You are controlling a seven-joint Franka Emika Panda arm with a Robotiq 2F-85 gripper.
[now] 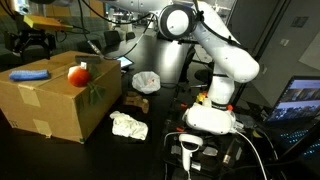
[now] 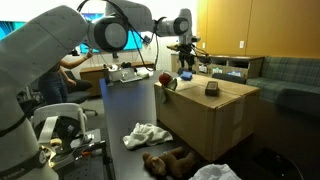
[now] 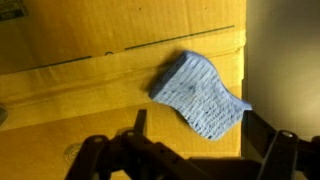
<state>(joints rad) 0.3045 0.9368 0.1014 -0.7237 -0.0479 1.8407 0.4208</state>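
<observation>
Cloth, blue and ribbed (image 3: 200,95), lies crumpled on the flat top of a cardboard box (image 3: 70,60), close to the box edge in the wrist view. Gripper (image 3: 200,150) hangs directly over it, fingers (image 3: 140,125) spread wide with nothing between them; cloth not held, not touched. In an exterior view a red ball (image 1: 78,74) sits on the same box top, apart from the cloth. White rag (image 1: 128,125) and brown soft toy (image 1: 135,102) lie below beside the box.
</observation>
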